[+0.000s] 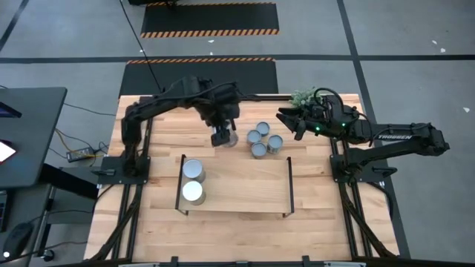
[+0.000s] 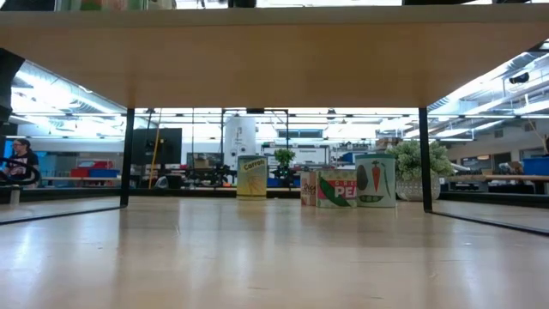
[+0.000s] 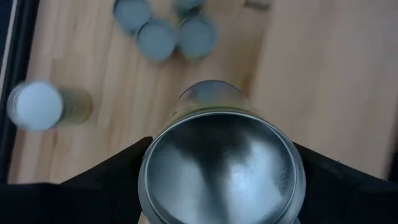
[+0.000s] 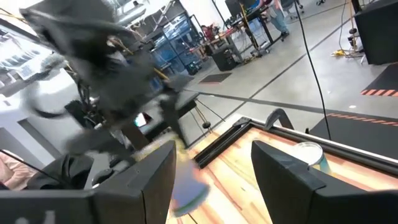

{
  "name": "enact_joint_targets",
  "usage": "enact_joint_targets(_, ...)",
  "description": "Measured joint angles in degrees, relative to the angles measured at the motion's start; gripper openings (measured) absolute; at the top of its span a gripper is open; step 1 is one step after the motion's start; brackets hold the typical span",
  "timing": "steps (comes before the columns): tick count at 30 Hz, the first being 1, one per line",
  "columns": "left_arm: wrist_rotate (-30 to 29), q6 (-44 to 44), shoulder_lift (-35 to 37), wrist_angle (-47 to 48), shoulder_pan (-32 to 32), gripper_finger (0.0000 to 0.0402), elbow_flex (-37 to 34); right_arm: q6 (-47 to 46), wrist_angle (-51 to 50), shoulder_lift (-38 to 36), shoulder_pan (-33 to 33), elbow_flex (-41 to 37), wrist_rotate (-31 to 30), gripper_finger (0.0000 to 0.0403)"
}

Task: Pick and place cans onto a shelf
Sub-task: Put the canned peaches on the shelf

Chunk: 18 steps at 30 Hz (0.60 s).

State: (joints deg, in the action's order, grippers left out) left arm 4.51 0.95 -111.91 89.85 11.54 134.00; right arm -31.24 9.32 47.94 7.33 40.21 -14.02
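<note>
My left gripper (image 1: 223,136) is behind the shelf (image 1: 245,194), shut on a silvery can (image 3: 221,168) with a yellow label (image 2: 251,178). Just to its right, several bluish-grey cans (image 1: 263,139) stand in a cluster on the table. Two pale cans (image 1: 192,169) (image 1: 193,193) stand on the shelf's left end. My right gripper (image 1: 286,119) hovers open and level at the far right, beside the cluster, with nothing between its fingers (image 4: 143,180). My left gripper pinches the can's side wall just under its top rim (image 3: 146,171) between its two fingers (image 3: 106,177), one on each side. The fingers come from above, slanting down. The can hangs upright below them. Its bottom is clear of the table.
A small green plant (image 1: 304,98) stands at the far right edge, behind my right gripper. The shelf board's middle and right part (image 1: 252,185) is bare. Thin black rails (image 1: 183,182) (image 1: 289,185) stand at its two short sides.
</note>
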Motion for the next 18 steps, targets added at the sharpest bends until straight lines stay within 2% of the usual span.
enact_joint_targets(8, 1.34, 10.97, 1.02, 0.26, -9.07, 0.0312, 0.71, -0.04, 0.5, 0.0, -0.06, 0.0, 0.37, 0.0217)
enact_joint_targets(18, 1.33, 18.0, 1.08, 0.19, -17.86, 0.0312, 0.68, -0.26, 0.5, 0.0, -0.06, 0.0, 1.65, 0.0217)
